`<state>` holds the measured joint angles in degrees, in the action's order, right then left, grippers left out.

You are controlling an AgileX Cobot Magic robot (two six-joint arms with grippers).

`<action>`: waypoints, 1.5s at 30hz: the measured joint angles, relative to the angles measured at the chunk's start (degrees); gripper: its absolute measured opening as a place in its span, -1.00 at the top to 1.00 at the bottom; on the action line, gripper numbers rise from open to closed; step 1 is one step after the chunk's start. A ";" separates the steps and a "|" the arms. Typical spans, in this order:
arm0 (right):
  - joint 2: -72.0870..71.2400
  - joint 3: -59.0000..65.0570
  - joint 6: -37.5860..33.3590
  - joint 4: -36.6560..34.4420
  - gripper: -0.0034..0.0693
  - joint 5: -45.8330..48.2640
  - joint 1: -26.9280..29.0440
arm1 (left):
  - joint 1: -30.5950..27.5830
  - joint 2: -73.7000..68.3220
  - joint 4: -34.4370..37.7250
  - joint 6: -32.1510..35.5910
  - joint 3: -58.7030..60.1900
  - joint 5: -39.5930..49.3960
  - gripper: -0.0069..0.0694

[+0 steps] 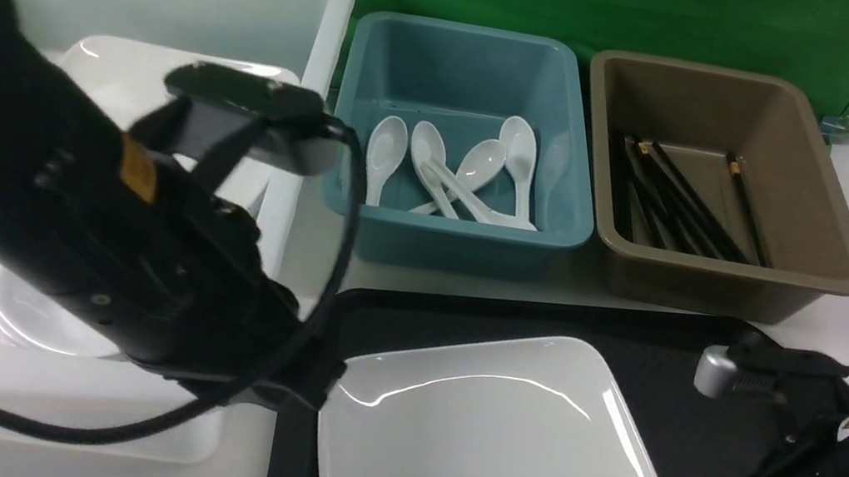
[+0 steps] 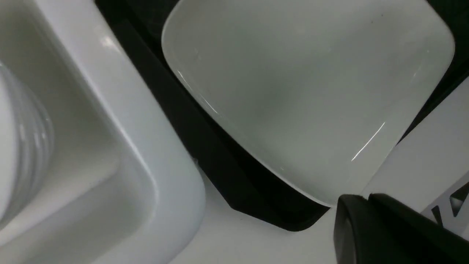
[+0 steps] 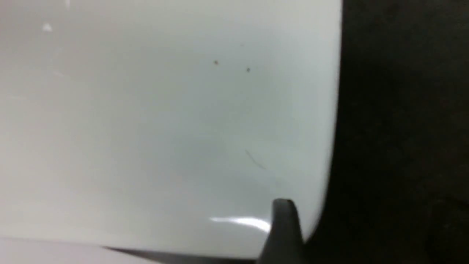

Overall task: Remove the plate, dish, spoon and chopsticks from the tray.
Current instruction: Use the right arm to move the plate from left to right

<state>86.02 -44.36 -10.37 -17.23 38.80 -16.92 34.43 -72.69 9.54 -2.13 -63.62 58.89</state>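
Observation:
The large white square plate [image 1: 495, 443] lies alone on the black tray [image 1: 670, 342]. My left gripper [image 2: 366, 198] is shut and empty, hanging just off the plate's [image 2: 304, 91] near left corner, by the tray's rim [image 2: 205, 146]. My right gripper [image 3: 361, 223] is open at the plate's [image 3: 165, 128] near right corner. One finger [image 3: 284, 227] is over the plate's rim and the other is lost against the dark tray [image 3: 403, 110]. Several white spoons [image 1: 452, 167] lie in the teal bin. Black chopsticks [image 1: 682, 201] lie in the brown bin. No dish but the plate shows on the tray.
A big white bin [image 1: 322, 21] on the left holds stacked white dishes [image 2: 22, 128] and a square plate [image 1: 112, 74]. The teal bin [image 1: 450, 234] and brown bin [image 1: 722, 275] stand behind the tray. My left arm [image 1: 136, 254] covers much of the white bin.

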 joint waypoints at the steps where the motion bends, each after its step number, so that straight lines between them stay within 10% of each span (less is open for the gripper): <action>1: 0.62 0.55 0.00 -0.77 -0.58 -1.14 -0.39 | 0.42 -1.57 -0.34 -0.84 0.00 -0.86 0.79; 6: 4.92 0.64 0.00 -1.77 -0.56 -3.24 -1.68 | 0.47 -3.98 -1.35 -1.43 0.00 -3.27 0.79; 13: 6.52 0.32 0.68 -4.12 0.40 -3.07 -1.64 | 0.50 -3.98 -1.47 -1.47 0.00 -3.61 0.79; 30: -3.46 0.33 5.20 5.25 0.52 5.51 14.11 | 0.89 -4.39 -0.59 -2.00 0.00 -5.49 0.79; 34: -3.53 1.93 5.34 6.24 0.31 5.60 15.15 | 2.29 -6.53 1.12 -0.66 0.00 -7.41 0.79; 40: -4.16 2.43 3.64 6.74 -0.56 5.87 15.44 | 3.91 -16.88 3.49 1.61 -3.82 -8.79 0.79; 45: -10.33 2.43 2.98 6.79 -0.65 8.66 15.44 | 3.91 -25.25 3.72 4.31 -12.64 -7.32 0.72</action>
<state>75.69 -41.93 -7.39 -10.44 47.46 -1.48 38.35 -97.95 13.27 2.19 -76.26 51.57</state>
